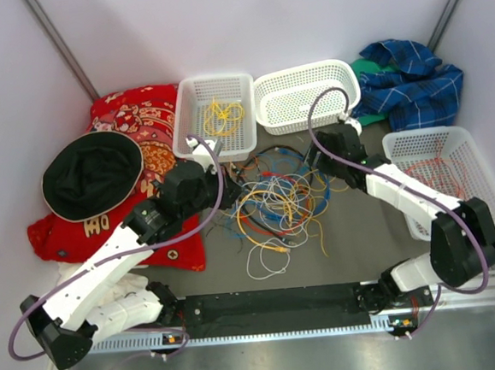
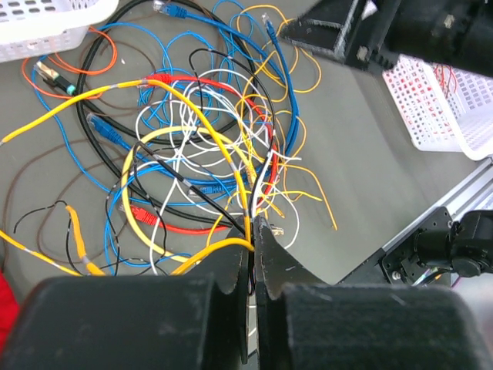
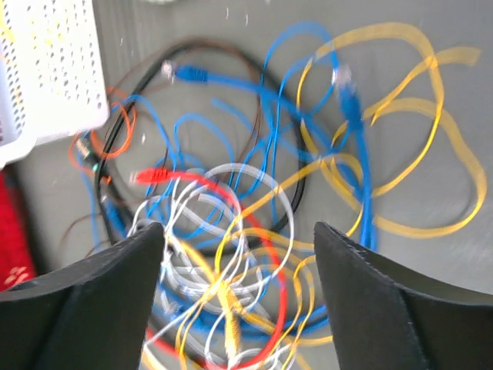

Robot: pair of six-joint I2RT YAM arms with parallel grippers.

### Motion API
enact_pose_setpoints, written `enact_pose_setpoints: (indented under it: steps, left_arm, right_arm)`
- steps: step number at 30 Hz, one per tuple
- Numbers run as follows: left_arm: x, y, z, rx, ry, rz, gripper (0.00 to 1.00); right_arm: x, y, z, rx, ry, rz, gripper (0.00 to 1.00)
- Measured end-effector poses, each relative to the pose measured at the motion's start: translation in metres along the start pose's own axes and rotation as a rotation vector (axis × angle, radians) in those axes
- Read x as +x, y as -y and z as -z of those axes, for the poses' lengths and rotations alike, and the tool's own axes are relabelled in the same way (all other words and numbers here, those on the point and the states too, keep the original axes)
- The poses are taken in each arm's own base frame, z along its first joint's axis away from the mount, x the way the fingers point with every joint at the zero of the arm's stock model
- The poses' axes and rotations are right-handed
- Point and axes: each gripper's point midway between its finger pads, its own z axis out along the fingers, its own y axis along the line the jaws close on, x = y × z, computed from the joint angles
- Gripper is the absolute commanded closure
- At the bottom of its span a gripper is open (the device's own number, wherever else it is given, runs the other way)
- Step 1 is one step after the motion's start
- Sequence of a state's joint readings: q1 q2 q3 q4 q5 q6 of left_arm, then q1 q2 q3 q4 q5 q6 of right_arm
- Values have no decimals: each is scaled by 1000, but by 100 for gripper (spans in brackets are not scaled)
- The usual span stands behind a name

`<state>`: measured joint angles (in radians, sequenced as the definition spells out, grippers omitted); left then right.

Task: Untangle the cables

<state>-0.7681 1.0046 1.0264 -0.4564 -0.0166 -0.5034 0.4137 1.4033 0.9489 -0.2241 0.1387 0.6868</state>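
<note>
Across the middle of the table [image 1: 354, 228], your cables [image 1: 275, 204] lie in one loose tangle of yellow, blue, white, red, orange and black loops. Your left pincer [image 2: 253, 235] sits at the tangle's left edge, its fingers pressed almost together on a yellow cable [image 2: 223, 247] that runs in between them. Your right pincer [image 3: 237, 231] hangs over the tangle's far right side, spread wide and holding nothing. Behind the tangle, a white basket [image 1: 182, 121] holds yellow wires [image 1: 223, 114]. Another basket [image 1: 484, 145] at the right holds orange wires [image 1: 440, 178].

Cables [image 1: 275, 204] tangled on table [image 1: 363, 236]; black hat [image 1: 91, 174] left.
</note>
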Motion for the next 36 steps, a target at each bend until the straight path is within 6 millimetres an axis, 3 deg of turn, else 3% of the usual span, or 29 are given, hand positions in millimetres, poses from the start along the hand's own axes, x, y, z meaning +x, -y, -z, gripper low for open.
enact_pose_setpoints:
  steps: [7, 16, 19, 20, 22, 23, 25, 26, 27, 28, 29, 31, 32, 36]
  left_arm:
    - [8, -3, -6, -10, -18, 29, 97]
    - [11, -5, -3, -11, -11, 45, 100]
    - [13, -6, -1, -10, -9, 46, 100]
    - [13, -6, 0, -9, -8, 47, 100]
    - [15, -7, 2, -8, -7, 47, 100]
    - [16, -8, 2, -8, -6, 48, 100]
    - [17, -9, 3, -9, -7, 47, 99]
    - [18, -9, 4, -9, -7, 48, 92]
    - [19, -9, 4, -9, -7, 48, 81]
    - [19, -9, 5, -9, -7, 48, 64]
    - [19, -10, 5, -9, -7, 45, 39]
    - [18, -10, 5, -12, -3, 44, 11]
    - [18, -11, 5, -16, 0, 46, 1]
    - [13, -19, 5, -63, 25, 50, 1]
  right_arm:
    - [45, -6, -4, -25, -131, -124, 18]
    - [78, -1, -49, 40, -241, -190, 22]
    - [73, -10, -66, 40, -241, -201, 37]
    - [71, -12, -70, 37, -237, -204, 51]
    - [66, -18, -76, 25, -222, -210, 67]
    - [64, -20, -77, 19, -216, -210, 80]
    - [61, -22, -78, 9, -206, -207, 90]
    - [60, -23, -79, 3, -201, -208, 100]
    - [58, -24, -78, 1, -196, -205, 100]
    - [56, -24, -77, -3, -191, -198, 100]
    - [53, -26, -74, -7, -185, -192, 100]
    - [43, -30, -63, -23, -160, -175, 100]
    - [33, -34, -51, -39, -139, -161, 100]
    - [-26, -68, 8, -141, -14, -95, 100]
